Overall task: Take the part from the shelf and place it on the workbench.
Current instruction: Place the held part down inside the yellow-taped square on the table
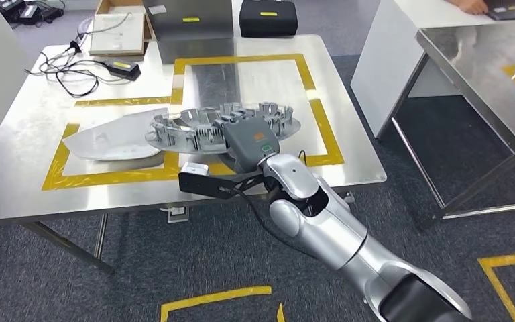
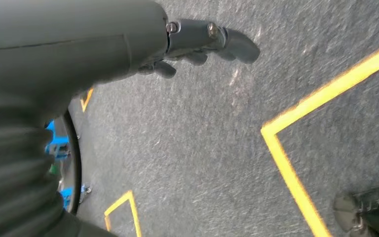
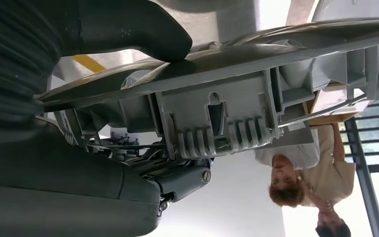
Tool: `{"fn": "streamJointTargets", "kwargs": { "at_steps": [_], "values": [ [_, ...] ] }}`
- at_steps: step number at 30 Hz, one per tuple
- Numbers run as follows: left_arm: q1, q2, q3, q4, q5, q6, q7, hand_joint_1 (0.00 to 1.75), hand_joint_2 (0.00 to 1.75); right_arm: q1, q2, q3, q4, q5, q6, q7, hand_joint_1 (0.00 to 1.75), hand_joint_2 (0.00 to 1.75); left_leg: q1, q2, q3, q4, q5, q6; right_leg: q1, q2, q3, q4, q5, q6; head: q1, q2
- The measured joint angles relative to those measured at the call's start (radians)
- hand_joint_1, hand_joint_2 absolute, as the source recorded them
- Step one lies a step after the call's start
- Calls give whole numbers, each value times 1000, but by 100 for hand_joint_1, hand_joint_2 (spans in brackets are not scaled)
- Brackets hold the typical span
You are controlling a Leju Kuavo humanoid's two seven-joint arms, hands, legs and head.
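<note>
Right hand (image 1: 249,142) grips the near rim of the grey ribbed wheel-cover part (image 1: 201,127), thumb (image 3: 143,29) pressed on one face and the fingers (image 3: 182,180) curled under the other, as the right wrist view shows. Held this way, the part is well above the steel tabletop (image 1: 33,181), inside the yellow tape frame (image 1: 117,177). Left hand (image 2: 197,42) hangs over grey carpet (image 2: 197,148) with its fingers loosely apart, holding nothing. Just beside the part, to its left, lies a white curved panel (image 1: 110,137). Farther back on the tabletop are tangled black cables (image 1: 67,70), a flat cardboard box (image 1: 117,32) and a black case (image 1: 268,17).
</note>
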Motion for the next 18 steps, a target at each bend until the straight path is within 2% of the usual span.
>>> {"fn": "streamJointTargets", "kwargs": {
  "at_steps": [2, 3, 4, 5, 7, 8, 9, 11, 13, 14, 15, 17, 18],
  "values": [
    [-2, 1, 0, 0, 3, 0, 0, 0, 175, -6, 7, 0, 34, -2, -1, -4, 175, 175, -1, -3, 12, 0, -13, 4, 0, 0, -87, 120, -44, 5, 2, 0],
    [-2, 1, 0, 0, 4, 0, 1, 0, 175, -10, 12, 0, 54, -3, -1, -3, 175, 175, -2, -4, 20, 1, -21, 3, 0, 0, -118, 151, -56, 4, 2, 0],
    [-1, 1, 0, 0, 5, 0, 1, 0, 175, -15, 17, 0, 75, -3, -1, -3, 175, 175, -3, -5, 30, 1, -30, 3, 0, 0, -134, 151, -48, 3, 2, 0],
    [-1, 1, 0, 0, 5, -1, 2, 0, 175, -21, 22, 0, 97, -3, -1, -2, 175, 175, -4, -6, 43, 2, -40, 2, 1, 0, -131, 114, -16, -1, 2, 0],
    [-1, 0, 0, 1, 5, -3, 3, 0, 175, -37, 36, 0, 143, -5, -3, -2, 175, 175, -5, -8, 69, 3, -59, -3, 5, 0, -95, -20, 80, -13, 1, 0],
    [-3, 0, 0, 1, 4, -3, 3, 0, 175, -46, 43, 0, 167, -6, -5, -3, 175, 175, -6, -9, 78, 2, -68, -8, 9, 0, -77, -76, 110, -18, 1, 0],
    [-6, 0, 0, 1, 4, -3, 4, 0, 175, -55, 51, -1, 190, -7, -8, -4, 175, 175, -6, -10, 83, 1, -74, -13, 13, 0, -66, -108, 126, -22, 1, 0],
    [-10, 0, 0, 0, 4, -4, 6, 0, 175, -74, 67, -2, 236, -6, -16, -6, 175, 175, -8, -10, 91, 0, -78, -26, 15, 1, -54, -124, 120, -30, 1, 0],
    [-11, 2, 0, 0, 5, -4, 6, 0, 175, -89, 85, -3, 279, -5, -21, -8, 175, 175, -8, -7, 91, 16, -81, -38, 9, 3, -35, -131, 118, -41, 0, 0],
    [-12, 2, 0, 0, 5, -4, 6, 0, 175, -97, 95, -3, 303, -5, -22, -10, 175, 175, -7, -4, 77, 45, -89, -44, 7, 3, -25, -133, 114, -46, -1, 0],
    [-14, 3, 0, 0, 5, -5, 6, 0, 175, -105, 104, -3, 328, -5, -24, -12, 175, 175, -6, -2, 48, 94, -103, -49, 5, 3, -15, -135, 109, -50, -2, 0],
    [-16, 3, 0, 1, 3, -7, 6, 0, 175, -118, 121, -3, 388, -4, -27, -17, 175, 175, -4, 0, -31, 216, -141, -59, 6, 3, 0, -135, 93, -55, -3, 0],
    [-15, 3, 0, 1, 1, -9, 7, 0, 175, -124, 128, -3, 418, -3, -29, -19, 175, 175, -4, 1, -65, 254, -150, -61, 6, 3, 9, -135, 85, -56, -3, 0]
  ]
}}
